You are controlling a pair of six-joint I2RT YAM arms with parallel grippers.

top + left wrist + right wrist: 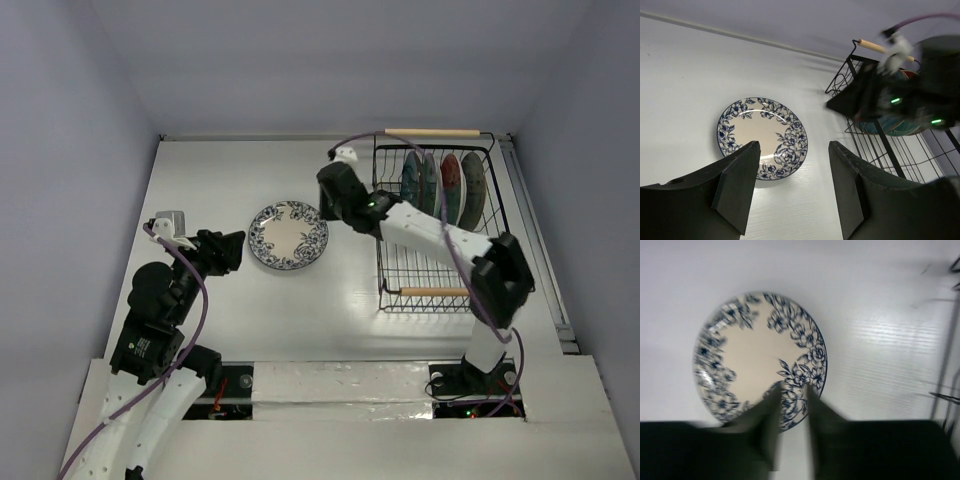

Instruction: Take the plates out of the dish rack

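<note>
The white plate with the blue floral rim [288, 235] lies flat on the table, left of the dish rack [430, 265]. It also shows in the left wrist view [762, 136] and the right wrist view [755, 352]. My right gripper [330, 208] hovers over that plate's right rim, its jaws a little apart and empty [792, 387]; this view is blurred. My left gripper [236, 252] is open and empty just left of the plate [795, 150]. Teal [411, 180], mint [429, 180], red [451, 178] and dark grey [472, 180] plates stand upright at the rack's far end.
The rack's wooden handles are at its far end [432, 132] and near end [432, 292]; the near half of the rack holds nothing. The right arm [440, 235] reaches across the rack. Walls close in the table at the back and both sides.
</note>
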